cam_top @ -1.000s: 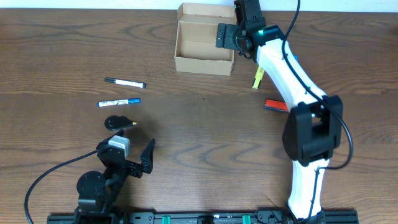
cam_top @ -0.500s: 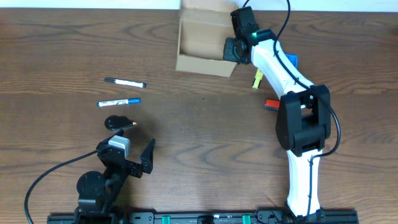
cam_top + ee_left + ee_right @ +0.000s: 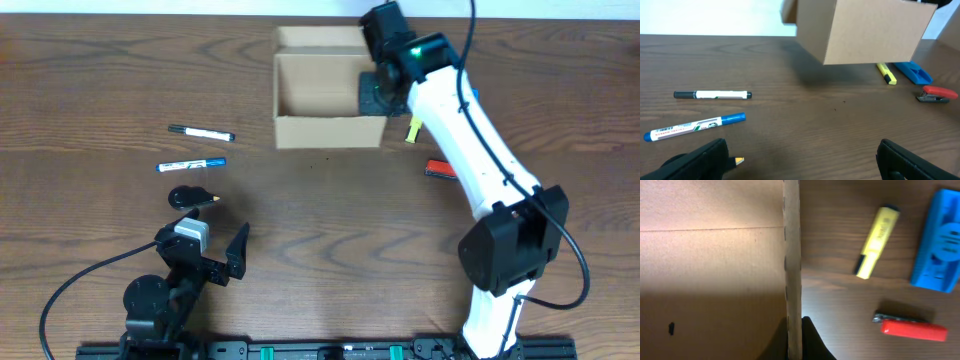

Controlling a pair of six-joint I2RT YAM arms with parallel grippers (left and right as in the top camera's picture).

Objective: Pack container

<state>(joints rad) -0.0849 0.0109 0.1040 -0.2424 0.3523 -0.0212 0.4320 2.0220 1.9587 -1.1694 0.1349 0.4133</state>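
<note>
**Right gripper pinches the container's wall, left gripper sits spread near the front edge**

The container [image 3: 322, 100] is at the far middle of the table [image 3: 320, 230], its open top facing the overhead camera and its flap lid standing along the far side. In the left wrist view its underside appears to hang clear of the wood, with a soft shadow on the table beneath it. The inside that shows is bare cardboard.

The right gripper [image 3: 374, 94] is at the container's right wall. The right wrist view shows the thin cardboard edge running straight down between the two dark fingers [image 3: 812, 342], which are closed tight on it from either side.

Just beside that wall, on the right, lie a yellow highlighter [image 3: 873, 241] and a blue plastic item [image 3: 939, 240], side by side. A red and black item [image 3: 912, 329] lies nearer the front, apart from both.

The left gripper [image 3: 200, 242] is well above the front left of the table, well apart from the container, with its fingers spread wide and nothing between them. A small black item with a yellow tip [image 3: 190, 198] lies just ahead of it; what it is cannot be told. Farther out lie a blue-capped marker [image 3: 190, 164] and, beyond it, a black-capped marker [image 3: 200, 133], roughly parallel and not touching
</note>
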